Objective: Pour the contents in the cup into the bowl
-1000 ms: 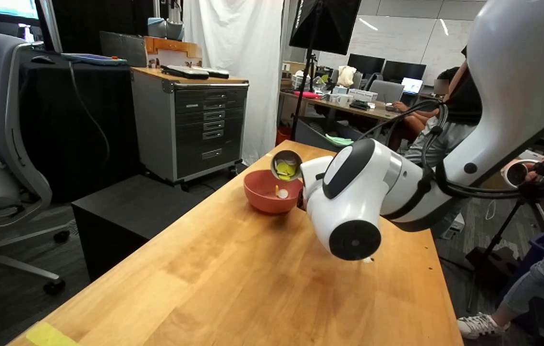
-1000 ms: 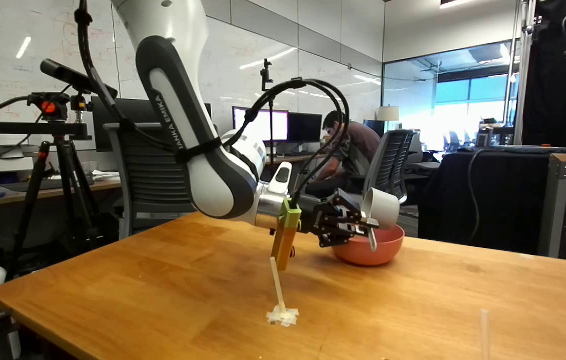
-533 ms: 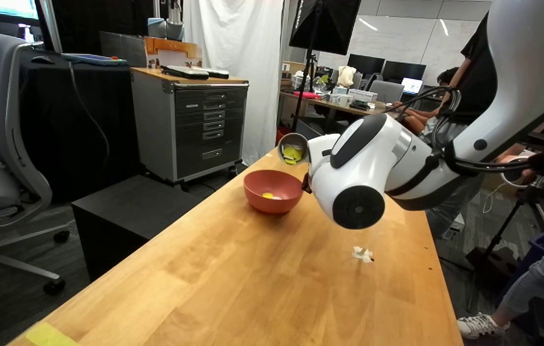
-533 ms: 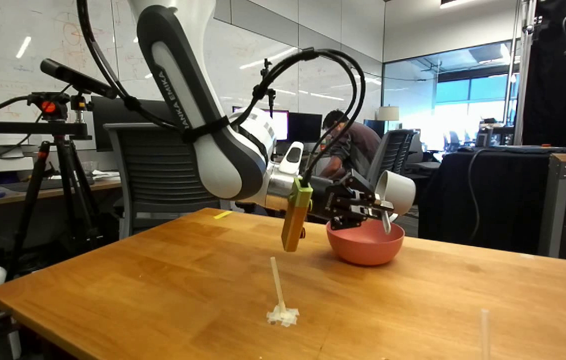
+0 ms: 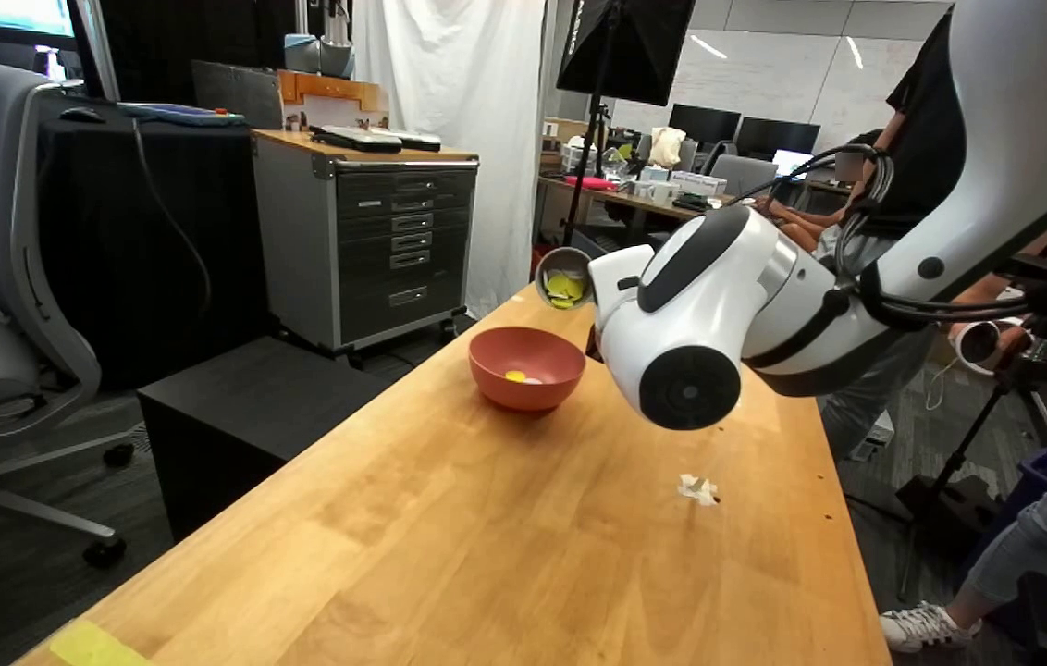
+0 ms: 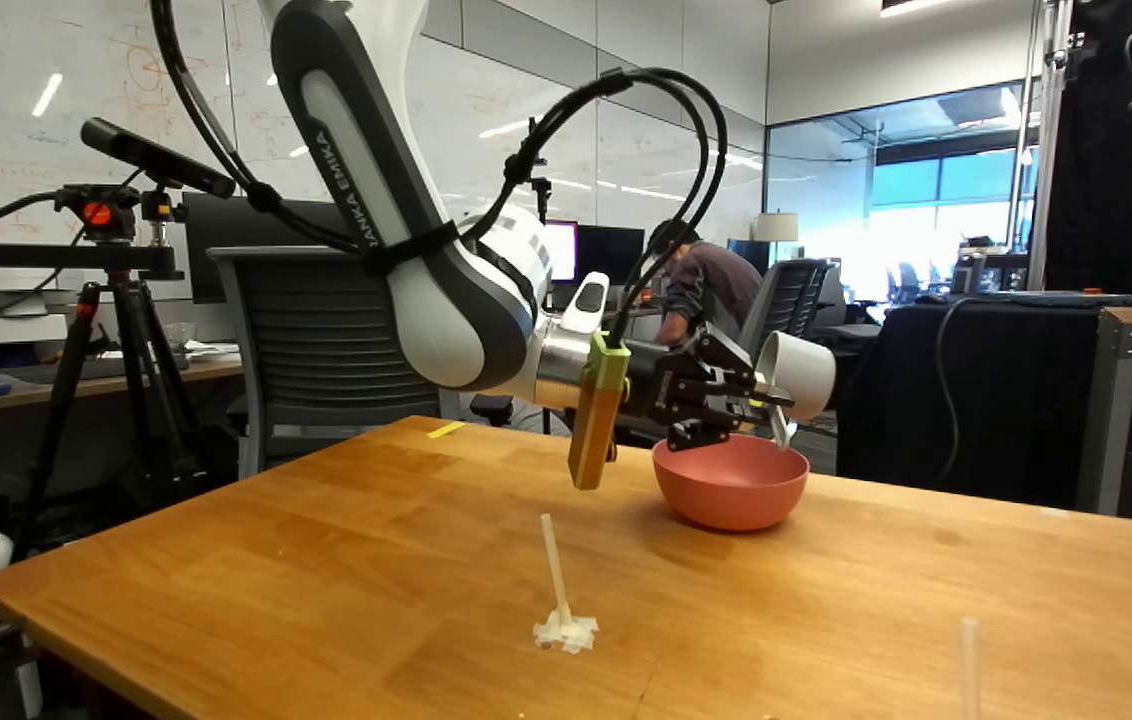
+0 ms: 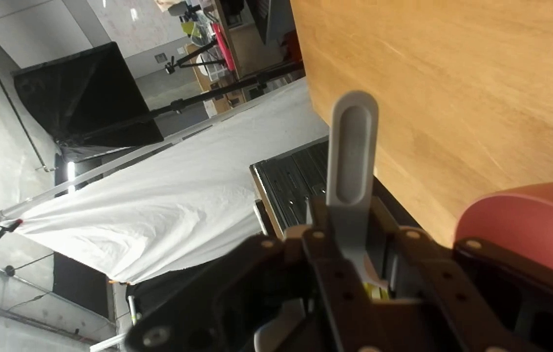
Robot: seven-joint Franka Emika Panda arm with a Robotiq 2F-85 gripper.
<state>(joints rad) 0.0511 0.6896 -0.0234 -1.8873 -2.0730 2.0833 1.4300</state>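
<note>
1. One gripper [image 7: 351, 210] pinches the handle [image 7: 352, 151] of the grey cup [image 6: 806, 372]; in an exterior view the arm [image 5: 732, 305] hides most of the gripper.
2. Just beyond the gripper, the cup is tipped on its side, yellow bits [image 5: 565, 289] inside, too overlapped to count; in the wrist view the gripper covers most of it.
3. Lower than the gripper, the red bowl [image 6: 731, 495] stands on the table [image 6: 406, 570], cut off by the wrist view's right edge.
4. Yellow and white pieces [image 5: 515, 376] in the bowl are partly hidden.
</note>
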